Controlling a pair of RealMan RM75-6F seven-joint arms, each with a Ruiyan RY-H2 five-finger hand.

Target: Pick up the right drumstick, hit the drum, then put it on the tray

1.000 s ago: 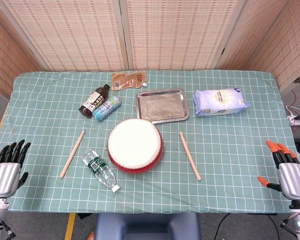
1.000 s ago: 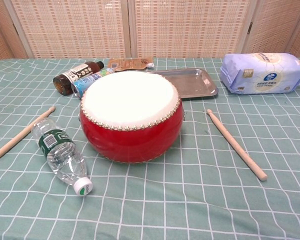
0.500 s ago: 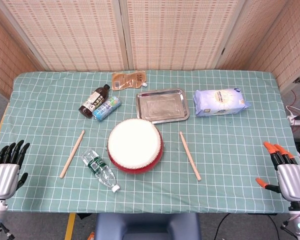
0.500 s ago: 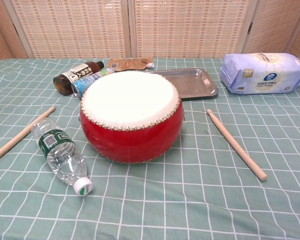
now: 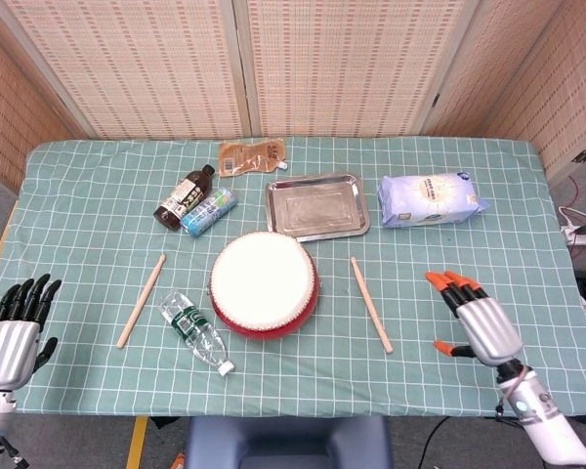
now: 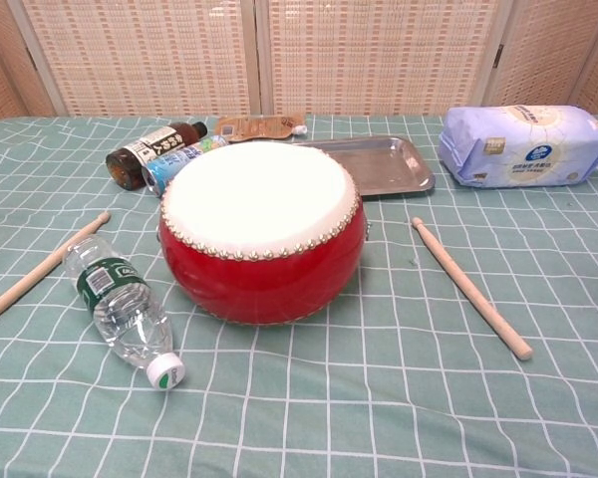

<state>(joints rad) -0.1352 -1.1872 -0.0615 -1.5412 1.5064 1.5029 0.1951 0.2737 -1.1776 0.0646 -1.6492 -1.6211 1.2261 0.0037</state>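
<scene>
Drumstick on the right (image 5: 371,305) lies flat on the checked tablecloth (image 5: 449,264), just to the left of the right hand (image 5: 479,322) and not touching it; the drum (image 5: 264,283) sits further left of that hand, beyond the stick. Right hand hovers over the cloth with fingers spread and orange fingertips forward, holding nothing. Left hand (image 5: 15,332) is at the left table edge, also spread and holding nothing, well apart from everything. Stick looks like plain wood: light, stiff, smooth, likely to roll if nudged, so I'd judge a grasp around the near half, toward the thicker butt end, gives enough free length to strike with. Lying flat on cloth, it leaves little room for fingers underneath. Metal tray (image 5: 317,206) sits ahead and to the left of the right hand, behind the drum, and holds nothing. Clear water bottle (image 5: 197,332) lies on its side beyond the drum, capped, seemingly with water inside. Other drumstick (image 5: 141,300) lies beyond that.
</scene>
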